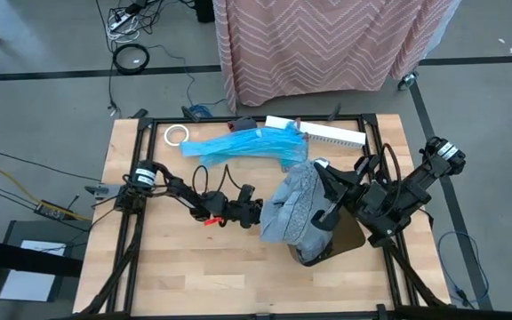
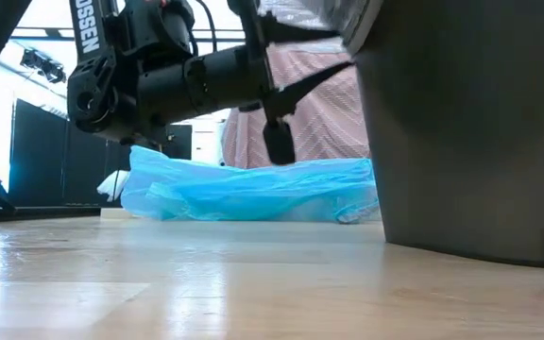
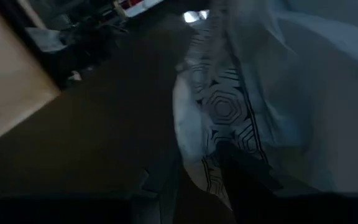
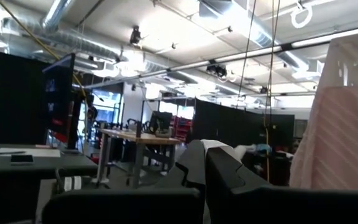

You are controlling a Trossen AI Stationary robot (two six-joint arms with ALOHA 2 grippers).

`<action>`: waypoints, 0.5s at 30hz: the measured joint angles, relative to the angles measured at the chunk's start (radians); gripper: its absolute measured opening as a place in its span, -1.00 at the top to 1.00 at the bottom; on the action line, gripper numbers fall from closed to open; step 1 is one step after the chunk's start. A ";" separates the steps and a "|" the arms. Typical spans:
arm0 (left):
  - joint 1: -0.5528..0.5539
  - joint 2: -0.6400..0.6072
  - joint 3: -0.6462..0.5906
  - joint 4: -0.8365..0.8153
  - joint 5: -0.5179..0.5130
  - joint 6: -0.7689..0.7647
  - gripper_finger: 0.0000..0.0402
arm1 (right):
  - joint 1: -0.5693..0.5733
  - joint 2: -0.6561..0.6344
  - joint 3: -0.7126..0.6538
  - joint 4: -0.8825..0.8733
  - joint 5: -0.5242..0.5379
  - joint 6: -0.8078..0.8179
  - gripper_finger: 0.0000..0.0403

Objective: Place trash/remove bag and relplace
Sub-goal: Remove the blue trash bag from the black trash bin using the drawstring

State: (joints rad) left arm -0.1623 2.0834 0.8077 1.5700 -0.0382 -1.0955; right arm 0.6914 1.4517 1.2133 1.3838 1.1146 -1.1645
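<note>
The bin point(image 1: 345, 238) is standing under the right gripper point(image 1: 332, 216), whose fingers are pressed together on the bag, well above its rim. The bag point(image 1: 293, 212) is draping over it, pinched by the right gripper. Pulling could tip the bin or tear the film.

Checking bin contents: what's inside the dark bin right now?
Only the grey liner shows, draped over the dark bin mouth. Both grippers are at it; anything inside is hidden.

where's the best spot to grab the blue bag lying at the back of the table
Probably the blue bag at its narrower left end, near the tape roll, coming from above. It lies flat and long across the table's back, and that end is clear; its right end runs up against the grey bag.
</note>
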 joint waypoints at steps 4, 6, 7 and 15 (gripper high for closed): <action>-0.019 0.000 0.043 0.000 0.029 0.052 0.40 | -0.001 0.000 0.000 -0.015 0.018 0.000 1.00; -0.024 0.000 0.051 0.001 0.042 0.068 0.49 | -0.001 0.000 0.000 -0.019 0.019 0.000 1.00; -0.026 0.000 0.050 0.000 0.036 0.068 0.56 | -0.001 0.000 0.000 -0.019 0.020 0.000 1.00; -0.026 0.001 0.000 0.000 -0.027 0.020 0.98 | 0.002 0.000 0.000 -0.025 0.026 -0.005 1.00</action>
State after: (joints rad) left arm -0.1881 2.0842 0.8073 1.5700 -0.0648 -1.0751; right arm 0.6937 1.4518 1.2133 1.3586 1.1405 -1.1696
